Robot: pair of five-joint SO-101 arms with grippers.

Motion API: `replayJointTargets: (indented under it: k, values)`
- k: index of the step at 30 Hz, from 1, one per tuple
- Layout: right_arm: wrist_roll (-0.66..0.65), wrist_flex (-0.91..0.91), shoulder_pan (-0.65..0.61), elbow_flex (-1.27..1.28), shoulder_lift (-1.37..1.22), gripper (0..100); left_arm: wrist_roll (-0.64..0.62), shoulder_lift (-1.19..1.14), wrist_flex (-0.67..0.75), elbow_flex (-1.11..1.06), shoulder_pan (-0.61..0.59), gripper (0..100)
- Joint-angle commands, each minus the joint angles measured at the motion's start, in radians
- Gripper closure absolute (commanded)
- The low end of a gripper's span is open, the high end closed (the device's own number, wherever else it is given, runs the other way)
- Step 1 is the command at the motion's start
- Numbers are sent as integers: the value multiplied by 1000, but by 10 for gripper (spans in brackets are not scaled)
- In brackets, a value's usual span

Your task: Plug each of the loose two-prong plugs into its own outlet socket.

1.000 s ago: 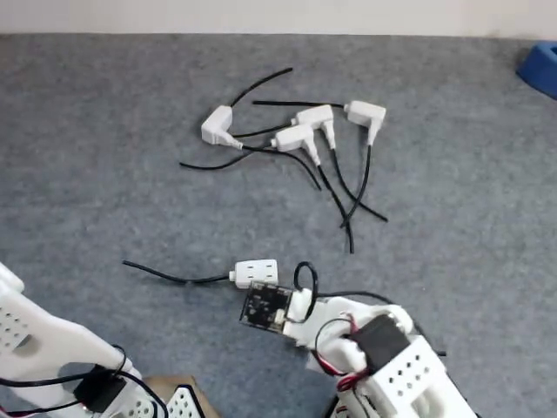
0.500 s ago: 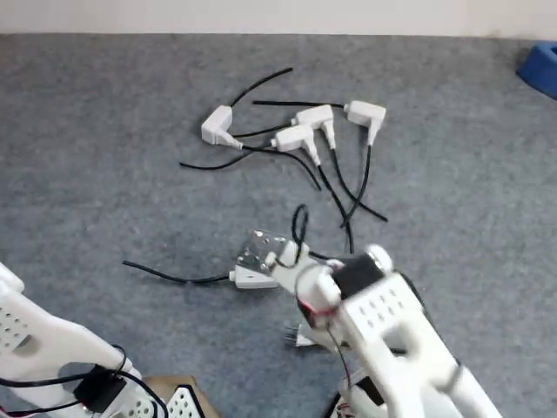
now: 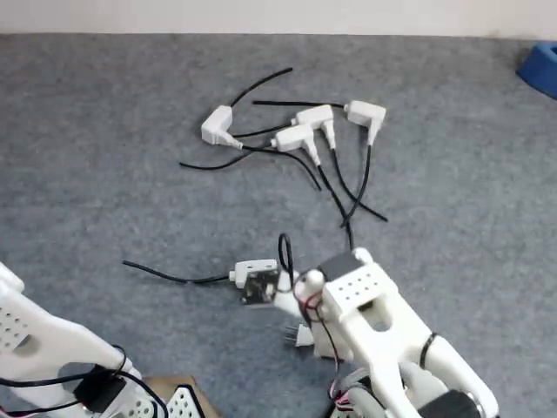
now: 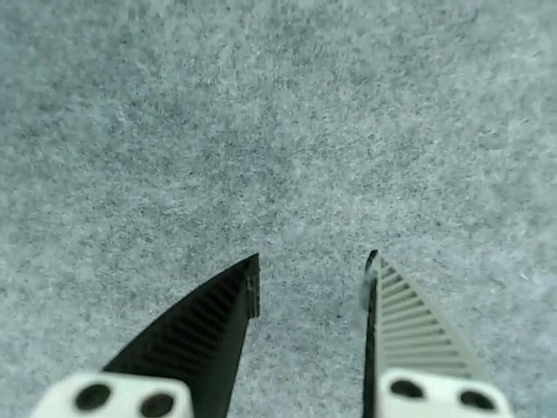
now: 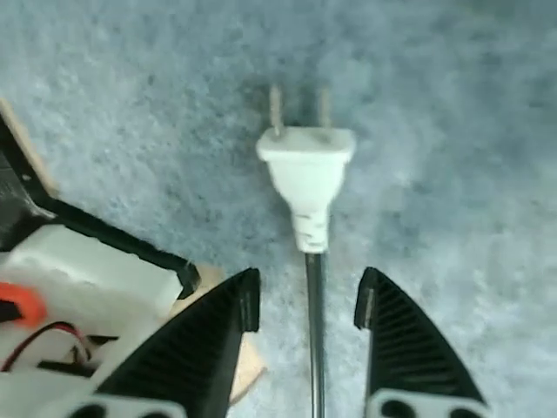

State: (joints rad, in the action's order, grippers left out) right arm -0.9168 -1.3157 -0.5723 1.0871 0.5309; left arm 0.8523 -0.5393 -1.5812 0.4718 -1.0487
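- High view, held against a second ago: finds the right arm (image 3: 361, 292) no longer crouched toward the near right corner with its camera board against the outlet socket (image 3: 256, 271). Lifted over that socket half a second ago, since drawn back toward the near edge.
- Uncovered by that swing: a loose two-prong plug (image 3: 298, 334) on the grey table (image 3: 104, 192), just on the near side of the socket and apart from it. Prongs toward the side of the left arm (image 3: 43, 344), not at the socket's face.
- No shift of the socket itself, with its lead trailing toward the left edge.
- Judged for the task: four plugs already in their sockets, this one not yet. Looks like lining up to pick this plug, with a turn then needed to aim the prongs at the socket.
- Right wrist view: right gripper (image 5: 309, 292) partly open and empty, straddling the plug's black cord (image 5: 314, 348) just behind the white body (image 5: 306, 170). No contact with either, as far as can be seen.
- Left wrist view: left gripper (image 4: 313, 270) likewise parted, holding nothing, over the table's grey surface.
- Toward the far edge, mid-table: four more white plugs, each in its socket, among tangled black leads, lying as before. A blue object (image 3: 540, 65) at the far right corner.
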Motion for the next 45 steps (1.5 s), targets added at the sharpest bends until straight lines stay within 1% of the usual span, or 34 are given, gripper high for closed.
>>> replayJointTargets:
  k: [1,4,7,10,13,15,22,24,27,29,35,38,41,43,45]
  values:
    - [-29,35,8,61,76,816,11,61,-2,10,2,790]
    - [12,39,10,77,114,816,11,61,-2,10,2,790]
    - [78,97,4,81,140,816,11,61,-2,10,2,790]
    - [121,147,-71,111,148,816,11,61,-2,10,1,790]
    - [170,220,-177,148,145,816,11,62,-2,10,-7,790]
    - [190,251,-220,165,143,816,12,64,-2,10,-8,790]
    - [189,309,-220,208,143,819,12,64,-2,10,-24,790]
    - [189,346,-220,234,143,861,12,62,-2,10,-24,790]
    - [204,400,-220,269,143,974,12,62,-2,10,-25,790]
    - [236,437,-220,285,143,980,12,64,-2,10,-25,790]
    - [249,435,-222,288,148,991,12,64,-8,10,-25,790]
    - [338,398,-220,272,156,991,12,64,-8,10,-25,790]
    - [400,326,-220,170,156,991,12,64,-9,10,-10,790]
    - [422,257,-219,67,156,991,11,64,-9,7,19,790]
    - [453,214,-191,-50,156,991,6,70,-12,5,54,790]
